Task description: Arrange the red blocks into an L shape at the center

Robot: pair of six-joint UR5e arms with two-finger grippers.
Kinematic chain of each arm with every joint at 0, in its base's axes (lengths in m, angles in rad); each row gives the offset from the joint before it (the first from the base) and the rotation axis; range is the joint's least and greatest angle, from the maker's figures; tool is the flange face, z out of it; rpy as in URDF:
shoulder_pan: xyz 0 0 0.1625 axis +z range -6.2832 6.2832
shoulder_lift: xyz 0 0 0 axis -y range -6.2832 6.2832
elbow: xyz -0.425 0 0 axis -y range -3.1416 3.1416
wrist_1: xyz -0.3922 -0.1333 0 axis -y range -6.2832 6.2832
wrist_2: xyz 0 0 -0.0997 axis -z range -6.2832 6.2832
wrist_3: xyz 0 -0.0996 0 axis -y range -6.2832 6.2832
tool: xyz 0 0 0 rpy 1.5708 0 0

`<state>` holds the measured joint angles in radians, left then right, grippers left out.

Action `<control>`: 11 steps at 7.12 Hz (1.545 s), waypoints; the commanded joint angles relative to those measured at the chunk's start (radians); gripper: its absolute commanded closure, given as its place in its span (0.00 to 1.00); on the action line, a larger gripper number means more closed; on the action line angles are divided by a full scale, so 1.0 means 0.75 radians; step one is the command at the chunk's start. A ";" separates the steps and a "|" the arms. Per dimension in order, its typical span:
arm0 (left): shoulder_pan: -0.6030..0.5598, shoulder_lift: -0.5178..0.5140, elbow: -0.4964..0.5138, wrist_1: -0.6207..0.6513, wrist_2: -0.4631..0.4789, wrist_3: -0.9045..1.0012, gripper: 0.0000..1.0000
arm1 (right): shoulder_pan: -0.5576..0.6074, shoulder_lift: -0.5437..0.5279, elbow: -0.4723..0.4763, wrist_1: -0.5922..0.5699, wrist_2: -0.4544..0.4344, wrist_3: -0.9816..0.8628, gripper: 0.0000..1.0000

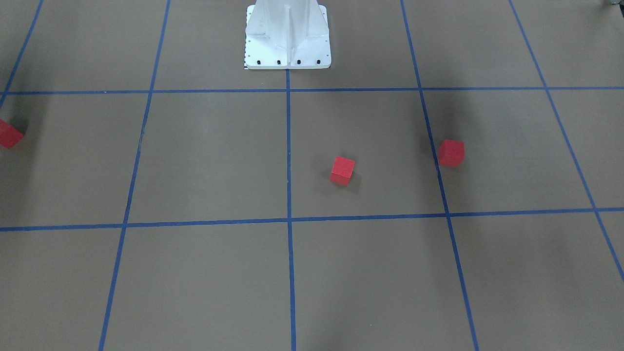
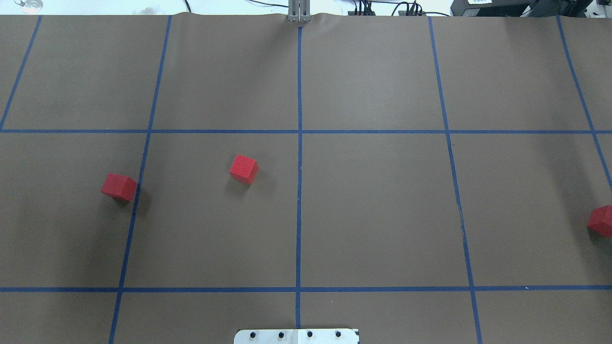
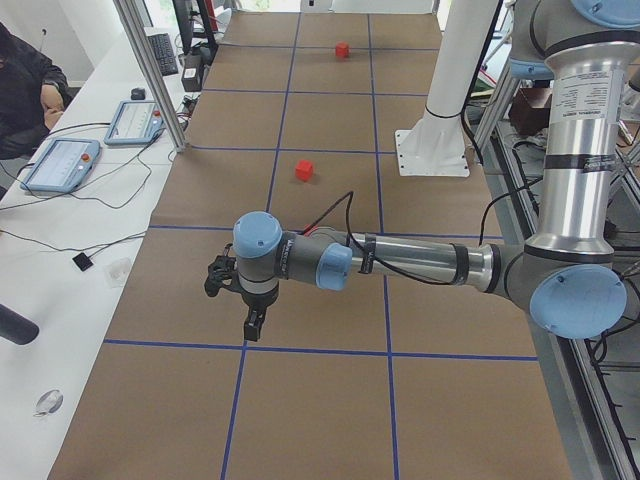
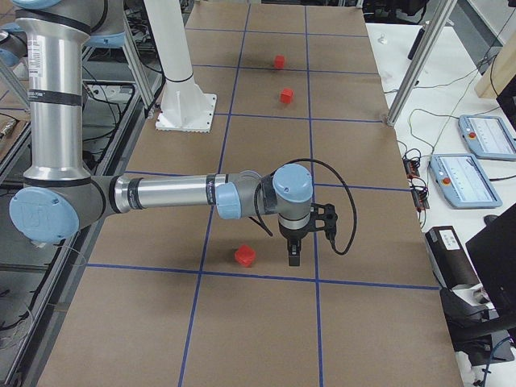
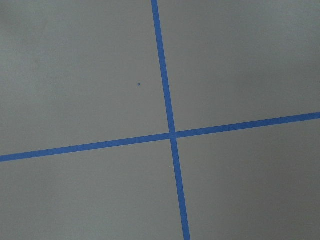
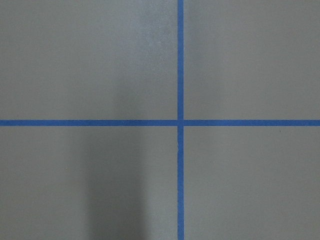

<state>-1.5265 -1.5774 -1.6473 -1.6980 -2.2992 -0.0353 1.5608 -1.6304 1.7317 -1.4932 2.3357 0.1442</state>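
Three red blocks lie apart; none is at the center [image 2: 300, 210].

In the overhead view you see one block [image 2: 244, 169] left of middle, one [image 2: 119, 187] at far left, one [image 2: 601, 220] at the right edge. The left gripper [image 3: 253, 326] and right gripper [image 4: 294, 255] are both empty, but I cannot tell whether they are open or closed.

Center [image 2: 300, 210] bare brown floor; nearest red block [image 2: 244, 169] just left, others well apart.

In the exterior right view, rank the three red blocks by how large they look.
1. Red block beside the right tool: looks largest.
2 and 3. Middle red block and far red block: both look smaller, too alike to rank.
Only nearness to the camera makes the difference.
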 commanded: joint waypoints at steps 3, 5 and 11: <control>0.000 0.001 0.010 -0.006 0.000 0.002 0.00 | 0.001 -0.010 0.004 0.007 0.005 0.000 0.01; -0.002 0.015 -0.002 -0.014 -0.011 0.000 0.00 | -0.001 -0.008 0.006 0.009 0.007 0.000 0.01; 0.188 -0.129 -0.143 -0.260 -0.013 -0.063 0.00 | -0.001 -0.004 0.006 0.013 0.033 0.000 0.01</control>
<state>-1.4411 -1.6129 -1.7244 -1.8830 -2.3076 -0.0717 1.5601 -1.6341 1.7367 -1.4840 2.3552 0.1442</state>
